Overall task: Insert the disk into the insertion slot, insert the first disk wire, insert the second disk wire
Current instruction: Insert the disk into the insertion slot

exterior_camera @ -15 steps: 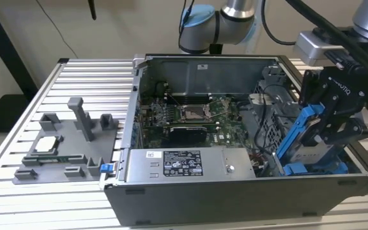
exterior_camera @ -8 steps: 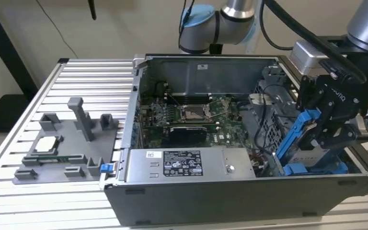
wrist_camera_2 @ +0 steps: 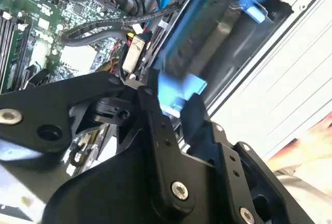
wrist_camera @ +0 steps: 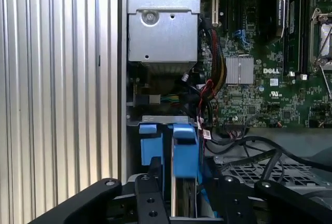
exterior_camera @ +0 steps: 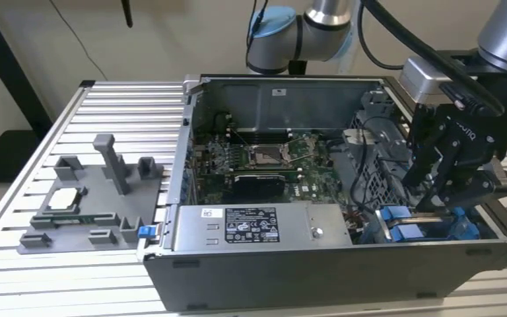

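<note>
Pincer [exterior_camera: 438,201] is down in the open PC case [exterior_camera: 324,264], straddling the disk [wrist_camera: 185,151]. Can't tell if it's actually clamped. Disk sits on edge, blue carrier at the insertion slot [wrist_camera: 150,142].

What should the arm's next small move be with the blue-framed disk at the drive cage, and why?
Probably a short, straight move up, either bringing the disk along or leaving it, since I can't tell if the jaws are actually holding it. In the first wrist view its blue carrier end appears to stand proud of the cage edge, right at the gripper, and with the fingers straddling the disk down in the case, going straight up is the way to avoid knocking the disk or cage in either case.
</note>
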